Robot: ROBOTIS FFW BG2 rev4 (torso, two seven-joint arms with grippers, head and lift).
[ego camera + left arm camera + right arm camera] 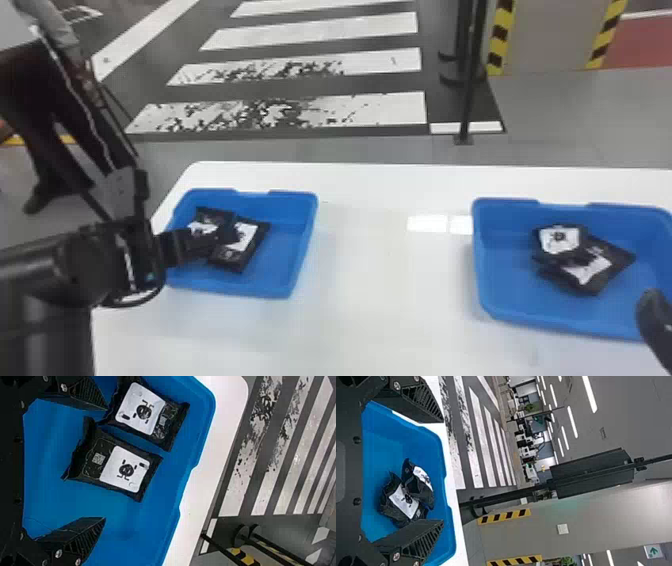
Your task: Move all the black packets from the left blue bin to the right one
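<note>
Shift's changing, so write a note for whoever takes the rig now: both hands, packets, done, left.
Left hand: open, empty, over the left blue plastic bin.
Right hand: open, empty, by the right blue plastic bin.
Packets: two flat black packets with white labels lie side by side in the left bin; at least two more black packets overlap in the right one.
Done: those in the right bin are where they belong.
Left: grasp and transfer the left bin's two.
</note>
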